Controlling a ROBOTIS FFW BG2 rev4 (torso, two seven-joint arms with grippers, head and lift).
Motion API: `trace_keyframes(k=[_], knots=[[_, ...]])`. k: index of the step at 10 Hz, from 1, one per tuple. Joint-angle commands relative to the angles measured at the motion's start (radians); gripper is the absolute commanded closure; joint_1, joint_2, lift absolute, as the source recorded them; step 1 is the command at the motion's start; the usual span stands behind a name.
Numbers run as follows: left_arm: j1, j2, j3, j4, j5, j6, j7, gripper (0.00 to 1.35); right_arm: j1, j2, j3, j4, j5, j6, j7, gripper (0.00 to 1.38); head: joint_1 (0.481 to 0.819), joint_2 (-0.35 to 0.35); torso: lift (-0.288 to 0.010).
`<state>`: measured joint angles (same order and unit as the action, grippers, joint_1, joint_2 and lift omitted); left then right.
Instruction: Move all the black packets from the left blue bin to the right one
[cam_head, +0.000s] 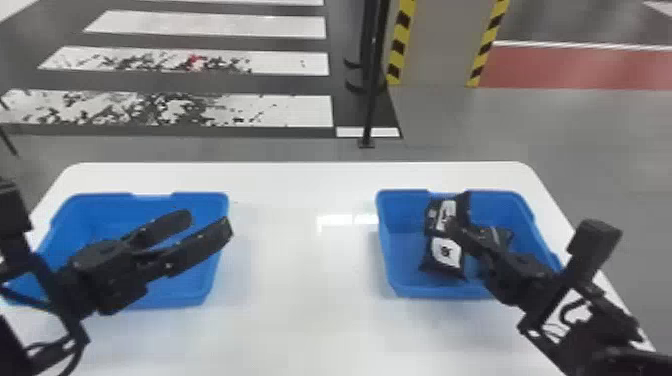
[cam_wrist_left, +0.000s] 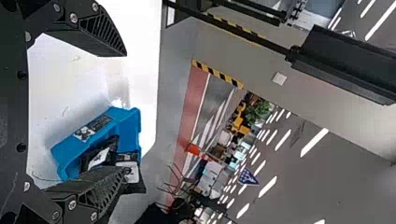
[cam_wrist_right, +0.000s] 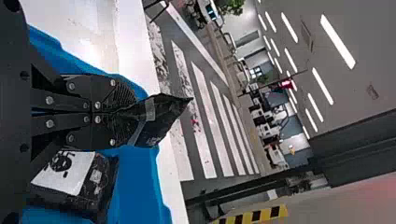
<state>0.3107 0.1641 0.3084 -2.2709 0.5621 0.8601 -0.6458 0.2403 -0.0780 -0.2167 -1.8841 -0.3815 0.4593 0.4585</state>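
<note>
My left gripper (cam_head: 206, 224) stands open over the left blue bin (cam_head: 204, 295). Its fingers are spread wide in the left wrist view too, where the gripper (cam_wrist_left: 125, 113) has nothing between them. Over the right blue bin (cam_head: 407, 289), my right gripper (cam_head: 454, 227) holds a black packet (cam_head: 443, 210) with a white label. From the right wrist, the gripper (cam_wrist_right: 133, 108) is shut on one end of that packet (cam_wrist_right: 158, 119). Another black packet (cam_head: 444, 254) lies in the right bin, and a further dark one (cam_head: 501, 236) is partly hidden behind the right gripper.
Both bins stand on a white table (cam_head: 300, 310) with a wide gap between them. Beyond the table's far edge, a thin black post (cam_head: 371, 90) rises from the floor near a panel (cam_head: 440, 45) edged in yellow and black.
</note>
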Motion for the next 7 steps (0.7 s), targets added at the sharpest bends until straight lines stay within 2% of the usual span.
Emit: trace_keyframes(k=[1, 2, 3, 4, 6, 7], knots=[[0.038, -0.001, 0.035, -0.025, -0.014, 0.004, 0.000, 0.20, -0.022, -0.005, -0.003, 0.049, -0.007, 0.009, 0.000, 0.90, 0.695, -0.064, -0.139], [0.055, -0.003, 0.074, -0.035, -0.014, 0.004, 0.000, 0.20, -0.019, -0.003, -0.005, 0.049, 0.005, 0.004, -0.004, 0.45, 0.695, -0.056, -0.139], [0.062, -0.001, 0.102, -0.040, -0.020, 0.006, 0.000, 0.20, 0.003, -0.003, -0.007, 0.022, 0.007, -0.023, -0.021, 0.18, 0.695, -0.049, -0.139], [0.060, -0.001, 0.126, -0.040, -0.030, 0.011, 0.000, 0.20, 0.062, 0.001, -0.009, -0.049, 0.013, -0.025, -0.052, 0.08, 0.695, -0.033, -0.139], [0.057, -0.003, 0.168, -0.040, -0.072, 0.018, 0.000, 0.19, 0.209, 0.032, -0.009, -0.186, 0.062, -0.128, -0.090, 0.12, 0.695, -0.011, -0.139], [0.055, -0.005, 0.204, -0.040, -0.103, 0.033, 0.000, 0.19, 0.297, 0.058, -0.007, -0.282, 0.110, -0.177, -0.112, 0.12, 0.695, 0.006, -0.139]])
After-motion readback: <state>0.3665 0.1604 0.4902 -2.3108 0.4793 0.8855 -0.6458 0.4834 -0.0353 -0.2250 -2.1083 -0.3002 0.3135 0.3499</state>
